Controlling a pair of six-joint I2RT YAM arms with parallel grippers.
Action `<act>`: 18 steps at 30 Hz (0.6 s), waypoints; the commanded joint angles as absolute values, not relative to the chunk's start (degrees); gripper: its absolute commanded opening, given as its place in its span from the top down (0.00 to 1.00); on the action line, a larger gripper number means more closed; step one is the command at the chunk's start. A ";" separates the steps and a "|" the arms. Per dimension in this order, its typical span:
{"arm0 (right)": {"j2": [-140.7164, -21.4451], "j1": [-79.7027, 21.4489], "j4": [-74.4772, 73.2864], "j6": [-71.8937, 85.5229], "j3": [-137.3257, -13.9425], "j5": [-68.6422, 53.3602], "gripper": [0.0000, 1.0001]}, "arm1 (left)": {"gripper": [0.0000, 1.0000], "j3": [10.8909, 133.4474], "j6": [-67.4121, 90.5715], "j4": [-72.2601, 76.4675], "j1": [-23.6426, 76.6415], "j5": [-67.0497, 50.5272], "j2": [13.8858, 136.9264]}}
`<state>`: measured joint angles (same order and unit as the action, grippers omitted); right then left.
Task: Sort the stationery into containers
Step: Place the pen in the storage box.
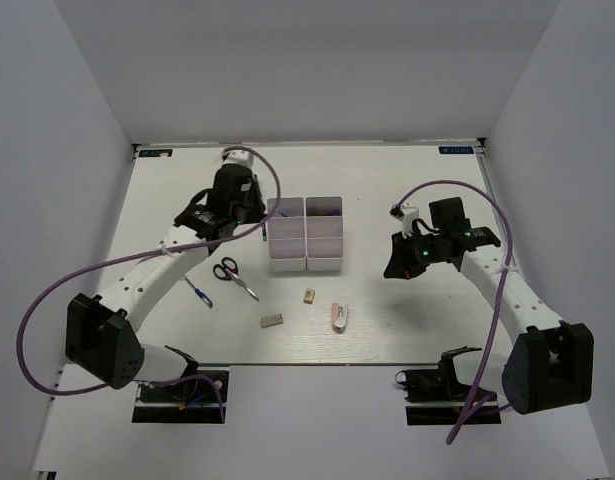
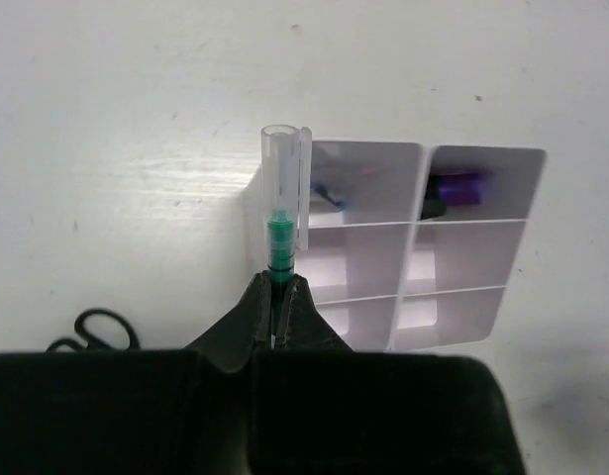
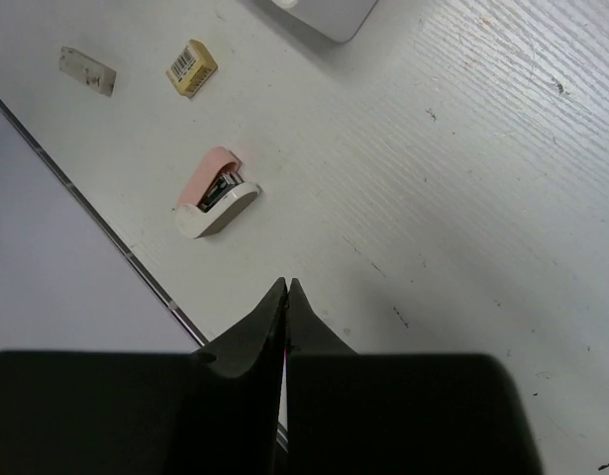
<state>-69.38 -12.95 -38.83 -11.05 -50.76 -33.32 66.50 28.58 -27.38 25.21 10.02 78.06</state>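
Note:
My left gripper is shut on a green highlighter with a clear cap, which sticks out forward over the left rim of the containers. In the top view this gripper is at the left side of the white bins. A purple highlighter lies in a far bin. My right gripper is shut and empty, hovering right of the bins. The scissors, blue pen, beige eraser, grey-white block and white-pink stapler lie on the table.
The right wrist view shows the stapler, eraser, block and a bin corner, with the table's front edge close by. The scissor handles show at the left wrist view's lower left. White walls enclose the table.

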 commanded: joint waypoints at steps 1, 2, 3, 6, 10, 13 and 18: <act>-67.68 -12.74 -37.18 -11.43 -50.71 -34.98 1.00 | 1.00 69.24 18.74 -18.21 32.31 18.00 79.35; -67.59 -12.74 -36.92 -11.51 -50.71 -34.98 1.00 | 1.00 69.87 17.50 -14.71 33.21 18.89 80.24; -67.76 -12.74 -36.91 -11.60 -50.63 -35.07 1.00 | 1.00 71.27 15.05 -13.72 34.96 21.85 81.98; -67.94 -12.83 -37.00 -11.86 -50.54 -35.07 1.00 | 1.00 76.45 10.12 -11.25 38.49 28.17 87.51; -67.85 -12.74 -37.09 -11.95 -50.54 -35.33 1.00 | 1.00 78.84 1.00 -4.67 41.48 37.07 92.02; -67.76 -12.66 -37.09 -12.21 -50.54 -35.33 1.00 | 1.00 79.19 -3.59 -0.44 43.06 40.15 94.92; -68.03 -12.57 -37.27 -12.39 -50.54 -35.51 1.00 | 1.00 76.12 -6.68 6.05 43.42 39.82 97.47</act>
